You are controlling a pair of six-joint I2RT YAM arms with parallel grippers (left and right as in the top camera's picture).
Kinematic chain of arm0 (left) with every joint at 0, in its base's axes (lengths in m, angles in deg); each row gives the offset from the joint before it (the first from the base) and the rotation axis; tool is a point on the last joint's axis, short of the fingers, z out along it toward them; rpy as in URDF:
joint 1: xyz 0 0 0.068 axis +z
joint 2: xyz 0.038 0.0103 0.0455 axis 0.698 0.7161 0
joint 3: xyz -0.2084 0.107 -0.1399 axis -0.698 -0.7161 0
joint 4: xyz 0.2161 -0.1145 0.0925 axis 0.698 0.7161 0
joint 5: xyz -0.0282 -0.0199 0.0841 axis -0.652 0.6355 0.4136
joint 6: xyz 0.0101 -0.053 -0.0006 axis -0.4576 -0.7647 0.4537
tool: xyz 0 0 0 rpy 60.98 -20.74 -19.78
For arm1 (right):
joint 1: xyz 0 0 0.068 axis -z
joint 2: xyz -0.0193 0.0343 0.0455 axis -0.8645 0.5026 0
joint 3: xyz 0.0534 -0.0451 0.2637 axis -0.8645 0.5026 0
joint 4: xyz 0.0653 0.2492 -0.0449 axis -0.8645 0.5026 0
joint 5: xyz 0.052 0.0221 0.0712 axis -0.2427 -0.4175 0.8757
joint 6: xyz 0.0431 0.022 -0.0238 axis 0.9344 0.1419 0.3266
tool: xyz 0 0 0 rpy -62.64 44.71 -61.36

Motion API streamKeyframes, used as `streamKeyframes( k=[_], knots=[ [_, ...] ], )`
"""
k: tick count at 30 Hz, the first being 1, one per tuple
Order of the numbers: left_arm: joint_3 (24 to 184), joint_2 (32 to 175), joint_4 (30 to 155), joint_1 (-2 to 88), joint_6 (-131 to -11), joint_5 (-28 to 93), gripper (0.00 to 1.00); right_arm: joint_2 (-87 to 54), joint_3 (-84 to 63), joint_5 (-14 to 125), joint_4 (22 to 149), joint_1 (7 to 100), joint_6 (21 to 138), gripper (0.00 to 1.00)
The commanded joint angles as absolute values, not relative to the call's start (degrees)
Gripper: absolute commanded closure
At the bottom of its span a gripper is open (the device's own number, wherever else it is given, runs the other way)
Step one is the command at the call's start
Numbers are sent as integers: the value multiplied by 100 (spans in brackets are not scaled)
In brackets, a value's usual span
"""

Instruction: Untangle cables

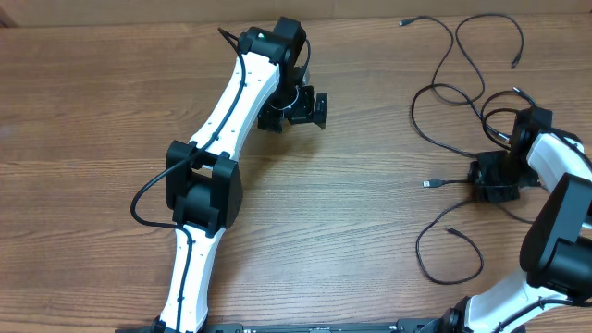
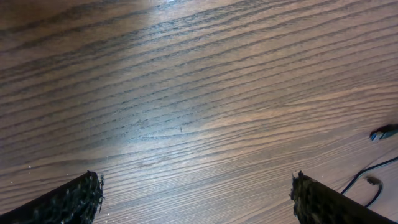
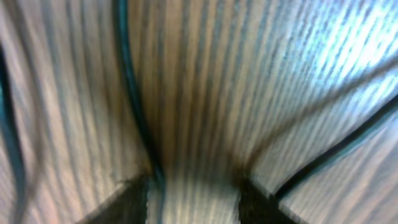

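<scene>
Several thin black cables (image 1: pixel 460 93) sprawl in loose loops over the right part of the wooden table (image 1: pixel 92 111), with one plug end (image 1: pixel 430 183) pointing left. My right gripper (image 1: pixel 495 182) is low over them, where the strands cross. The blurred right wrist view shows its jaws (image 3: pixel 193 199) open, wood between them and one cable (image 3: pixel 134 93) running down along the inner edge of the left finger. Another cable (image 3: pixel 336 149) passes outside the right finger. My left gripper (image 1: pixel 296 109) is at the table's far middle, open wide (image 2: pixel 196 205) over bare wood with nothing in it.
A separate cable loop (image 1: pixel 444 259) lies near the front right, by the right arm's base. In the left wrist view a plug (image 2: pixel 384 132) and a bit of cord (image 2: pixel 367 177) show at the right edge.
</scene>
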State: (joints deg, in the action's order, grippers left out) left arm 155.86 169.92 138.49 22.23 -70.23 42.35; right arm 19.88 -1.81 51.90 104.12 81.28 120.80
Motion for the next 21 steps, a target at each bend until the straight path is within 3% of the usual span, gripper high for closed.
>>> streamKeyframes(
  k=[1,8,10,14,15,17,21],
  knots=[
    [15713,16951,13857,2212,-7036,4255,0,1719,-56,4992,10447,8176,11916,40],
    [15713,16951,13855,2212,-7036,4255,0,1238,-56,4994,10842,8176,11499,37],
    [15713,16951,13846,2212,-7036,4255,0,1096,-60,4989,10901,8176,11442,30],
    [15713,16951,13846,2212,-7036,4255,0,838,-60,5011,11081,8176,11295,27],
    [15713,16951,13853,2212,-7036,4255,0,801,-60,5007,11192,8176,11293,24],
    [15713,16951,13853,2212,-7038,4255,0,788,-60,4992,11448,8176,11134,2],
    [15713,16951,13816,2212,-7038,4253,0,790,31,4994,11815,8078,10731,0]
  ],
)
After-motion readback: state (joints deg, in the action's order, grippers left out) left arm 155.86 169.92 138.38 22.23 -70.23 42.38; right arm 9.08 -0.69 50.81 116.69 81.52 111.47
